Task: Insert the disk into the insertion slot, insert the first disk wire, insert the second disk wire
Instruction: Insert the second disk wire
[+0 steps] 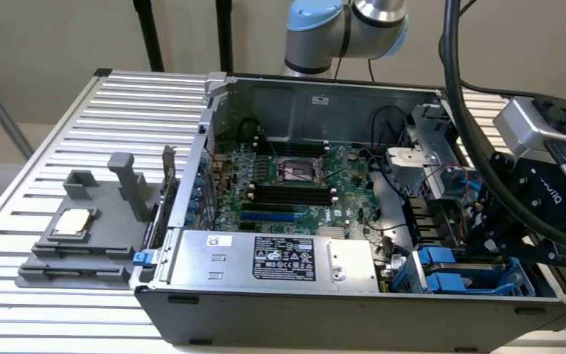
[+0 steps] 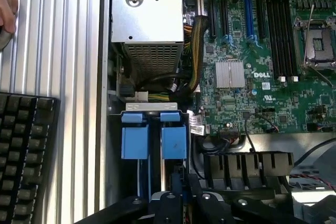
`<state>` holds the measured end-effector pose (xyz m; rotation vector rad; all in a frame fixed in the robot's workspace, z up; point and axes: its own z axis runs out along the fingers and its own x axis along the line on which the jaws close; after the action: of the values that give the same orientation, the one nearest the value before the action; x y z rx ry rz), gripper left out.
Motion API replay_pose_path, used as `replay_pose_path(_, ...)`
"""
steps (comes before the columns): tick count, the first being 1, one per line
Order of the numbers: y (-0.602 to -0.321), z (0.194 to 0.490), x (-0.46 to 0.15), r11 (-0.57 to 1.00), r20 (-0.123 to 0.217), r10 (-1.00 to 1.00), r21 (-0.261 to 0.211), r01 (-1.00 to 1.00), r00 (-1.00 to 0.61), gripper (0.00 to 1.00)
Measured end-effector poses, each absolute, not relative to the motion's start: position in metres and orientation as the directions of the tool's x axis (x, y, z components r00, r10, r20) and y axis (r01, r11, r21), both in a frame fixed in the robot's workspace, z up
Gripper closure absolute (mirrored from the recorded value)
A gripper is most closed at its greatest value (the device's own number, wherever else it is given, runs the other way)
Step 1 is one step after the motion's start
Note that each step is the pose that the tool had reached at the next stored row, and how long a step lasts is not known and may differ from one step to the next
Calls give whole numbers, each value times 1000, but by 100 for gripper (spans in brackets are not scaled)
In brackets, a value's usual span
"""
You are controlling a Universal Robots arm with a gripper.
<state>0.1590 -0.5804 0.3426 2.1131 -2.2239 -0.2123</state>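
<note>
The insertion slot (image 1: 515,283) is the grey-blue drive cage at the case's front corner, on the exterior view's right. Two blue carrier tabs (image 2: 134,136) (image 2: 174,139) stand side by side in the cage (image 2: 152,107). The disk's silver labelled body is hidden, so I cannot tell which carrier holds it. My gripper (image 1: 477,249) hangs right over the cage. In the wrist view my gripper (image 2: 178,183) sits just in front of the second tab, fingers drawn together. Thin red and black wires (image 2: 311,174) lie beside the cage; I cannot tell which are the disk wires.
The silver power-supply box (image 1: 273,258) (image 2: 147,19) sits beside the cage and the green motherboard (image 1: 293,184) fills the case floor. A grey fixture (image 1: 82,236) holding a chip rests on the slatted table (image 1: 57,133). A keyboard (image 2: 26,150) and a hand (image 2: 6,9) lie outside the case.
</note>
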Motion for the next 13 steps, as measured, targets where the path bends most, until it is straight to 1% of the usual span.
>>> replay_pose_path(13, -580, 337, 160, 44, -51, -997, 146, -988, -51, 84)
